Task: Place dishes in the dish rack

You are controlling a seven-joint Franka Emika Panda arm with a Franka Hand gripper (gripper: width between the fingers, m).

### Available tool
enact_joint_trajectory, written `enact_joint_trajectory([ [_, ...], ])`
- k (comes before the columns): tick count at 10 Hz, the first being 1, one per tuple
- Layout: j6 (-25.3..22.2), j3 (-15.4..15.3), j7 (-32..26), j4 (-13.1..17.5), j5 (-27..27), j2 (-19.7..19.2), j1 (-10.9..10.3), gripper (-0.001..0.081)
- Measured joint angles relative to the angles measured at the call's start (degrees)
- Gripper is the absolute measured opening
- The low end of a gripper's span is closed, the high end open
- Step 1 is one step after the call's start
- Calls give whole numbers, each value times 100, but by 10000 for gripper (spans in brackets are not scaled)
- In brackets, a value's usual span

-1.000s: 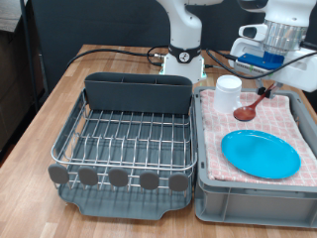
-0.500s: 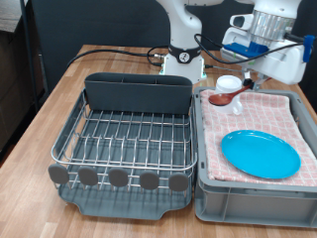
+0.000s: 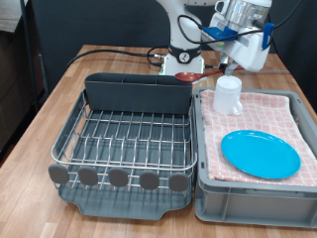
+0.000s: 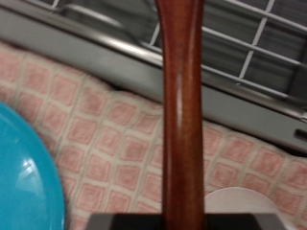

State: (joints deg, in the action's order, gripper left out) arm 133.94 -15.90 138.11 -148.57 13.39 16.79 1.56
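The gripper hangs high at the exterior view's top, above the back of the grey bin. It is clenched on the wooden spoon, whose reddish bowl juts out toward the exterior view's left; the wrist view shows the handle running straight along the fingers. Below sits the white mug on the pink checkered cloth in the bin. The light-blue plate lies flat on that cloth, nearer the exterior view's bottom. The dish rack stands at the exterior view's left, its wires bare.
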Motion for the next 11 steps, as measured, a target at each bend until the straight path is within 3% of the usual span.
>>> enact_joint_trajectory([
  [2, -124, 172, 42, -286, -317, 436, -20, 91],
  [6, -224, 237, 304, -497, -289, 631, 63, 91],
  [11, -627, 700, 329, -1191, -445, 1724, 52, 91],
])
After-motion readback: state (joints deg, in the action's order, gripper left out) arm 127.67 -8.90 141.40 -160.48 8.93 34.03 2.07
